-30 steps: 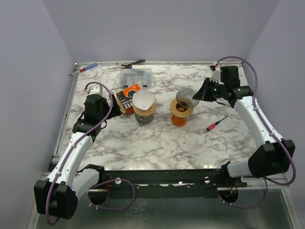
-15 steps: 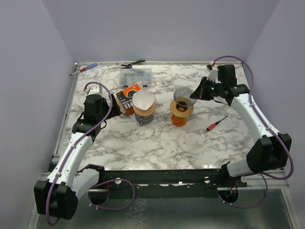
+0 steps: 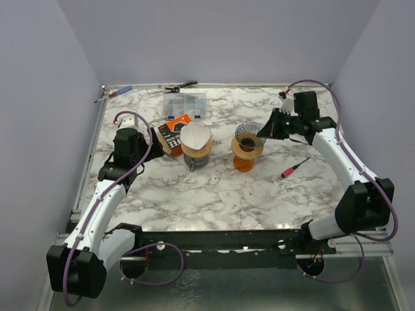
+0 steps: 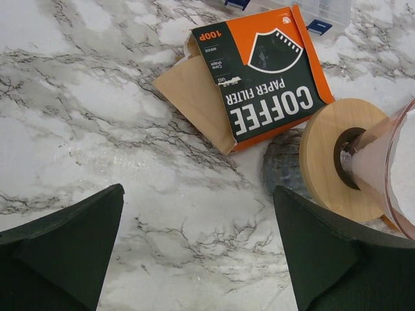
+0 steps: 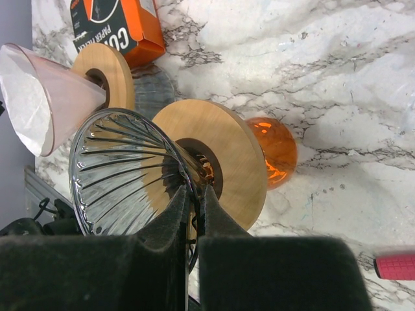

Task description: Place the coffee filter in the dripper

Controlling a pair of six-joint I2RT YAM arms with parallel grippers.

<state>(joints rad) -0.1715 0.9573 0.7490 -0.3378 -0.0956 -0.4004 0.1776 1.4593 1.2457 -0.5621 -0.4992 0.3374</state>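
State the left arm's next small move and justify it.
Probably lower the open left gripper onto the brown paper filter sticking out of the orange cardboard box and pinch it; the right gripper pinches the rim of the empty clear ribbed glass dripper.

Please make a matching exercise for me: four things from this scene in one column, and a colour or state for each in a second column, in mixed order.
1. coffee filter box
2. left gripper
3. right gripper
4. screwdriver

a. pink handle
b. shut on the glass dripper rim
c. orange, lying flat
d. open

Pairs: 1-c, 2-d, 3-b, 4-a
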